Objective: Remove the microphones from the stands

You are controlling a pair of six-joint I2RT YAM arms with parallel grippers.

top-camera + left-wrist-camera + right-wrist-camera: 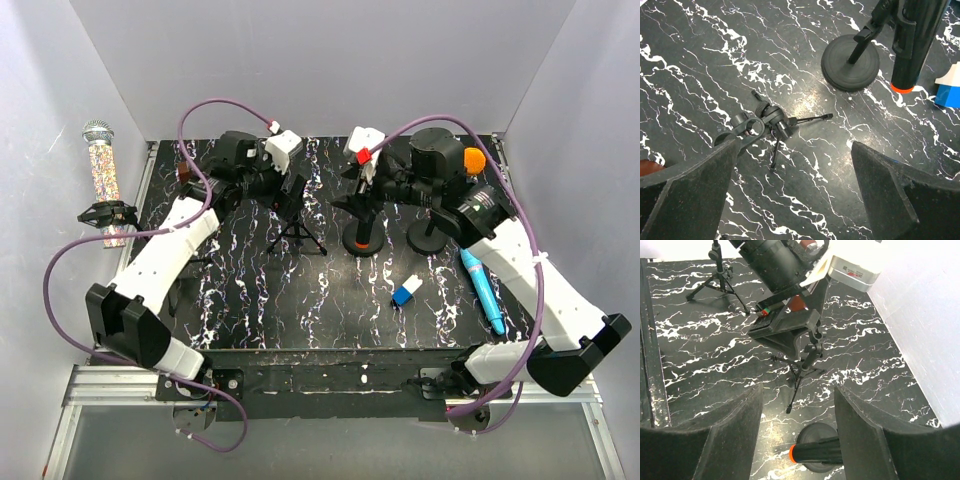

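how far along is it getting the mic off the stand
Done: nothing yet; the black mic still looks clipped to the round-base stand. In hand: the right gripper is open with the mic's end beyond its fingers, not gripping; the left gripper is open above an empty tripod. Left: grip the mic and lift it out.

Black microphone (915,45), orange-tipped; black-white marbled table (715,60)
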